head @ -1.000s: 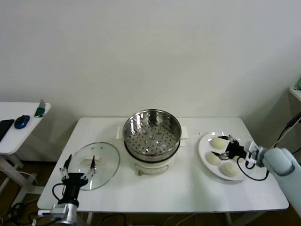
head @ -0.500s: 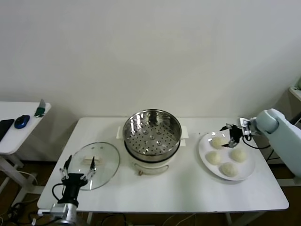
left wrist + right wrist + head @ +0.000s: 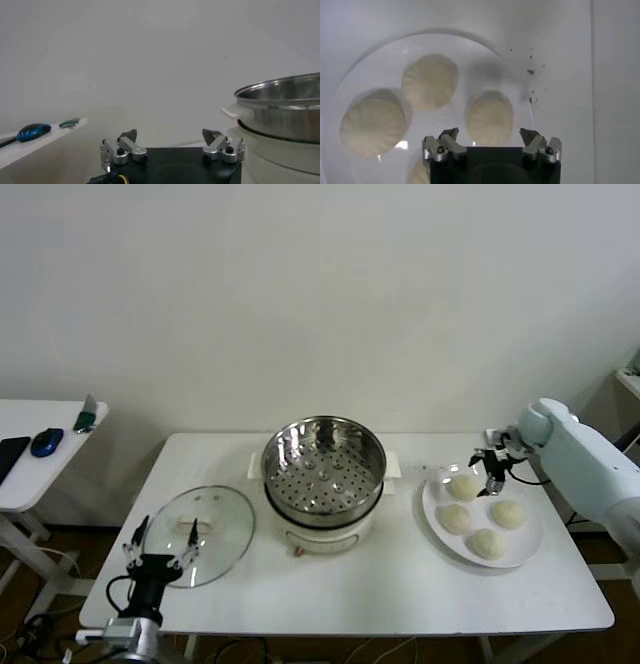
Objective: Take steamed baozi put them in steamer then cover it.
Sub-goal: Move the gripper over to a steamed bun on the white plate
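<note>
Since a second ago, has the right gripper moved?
Yes. The right gripper has gone from the plate's near side to above its far edge, fingers open.

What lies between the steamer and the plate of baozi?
Only bare white table separates the steamer from the plate, per the head view.

Glass lid (image 3: 201, 535) flat on white table (image 3: 350, 594); blue mouse (image 3: 46, 442) on side table (image 3: 35, 474)
</note>
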Motion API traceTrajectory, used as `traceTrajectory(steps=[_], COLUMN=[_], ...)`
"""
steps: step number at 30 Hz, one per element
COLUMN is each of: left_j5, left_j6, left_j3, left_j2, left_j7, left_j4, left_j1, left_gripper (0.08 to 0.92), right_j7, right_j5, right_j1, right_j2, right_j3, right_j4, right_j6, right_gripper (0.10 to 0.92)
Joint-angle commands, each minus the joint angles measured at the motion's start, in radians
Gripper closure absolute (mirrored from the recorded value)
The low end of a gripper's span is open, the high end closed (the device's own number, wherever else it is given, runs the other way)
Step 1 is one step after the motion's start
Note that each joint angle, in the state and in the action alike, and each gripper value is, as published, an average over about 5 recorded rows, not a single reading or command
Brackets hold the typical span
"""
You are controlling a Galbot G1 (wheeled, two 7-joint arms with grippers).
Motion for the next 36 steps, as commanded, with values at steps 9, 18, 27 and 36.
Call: traceTrajectory(steps=[9,18,27,36], left_j5=[-0.004,-0.005,-0.006,-0.007], left_j6=[0.007,0.010,0.012,0.011], left_j3=[-0.004,-0.003,-0.004,-0.005], left_j2=[0.009,0.011,0.015,0.015], left_j7=[0.000,0.000,0.000,0.000], left_j4=[0.006,0.012,0.011,0.010], left_j1=[-0.009,-0.017,-0.016,-0.011], left_gripper=[0.177,0.177,0.177,0.177], right_j7=[0.030,0.039,0.044,0.042], right_j5=[-0.175,-0.206,-0.284,-0.307], right_j1=[0.022,0.013,0.010,0.011], right_j2=[0.149,0.172,0.192,0.195], right_j3=[0.022,0.036,0.089,0.119], right_j4=[-0.201,-0.235,-0.268,-0.274], right_j6=[0.053,0.064,0.080,0.088], right_gripper=[0.203,0.203,0.236,0.294])
